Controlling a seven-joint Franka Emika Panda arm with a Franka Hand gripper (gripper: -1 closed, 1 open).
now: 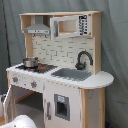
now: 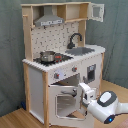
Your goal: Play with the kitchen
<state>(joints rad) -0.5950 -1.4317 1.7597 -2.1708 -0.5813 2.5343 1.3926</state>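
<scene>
Kitchen (image 2: 60,60) stands on the wooden floor before a grey curtain (image 1: 114,45), oven door (image 2: 67,102) swung open. Hand (image 2: 86,93) at the door's edge; finger state cannot be told.

Matt white-painted and pale wood kitchen (image 1: 65,95), shiny metal pot (image 2: 48,56), glossy black faucet (image 1: 83,58)
</scene>
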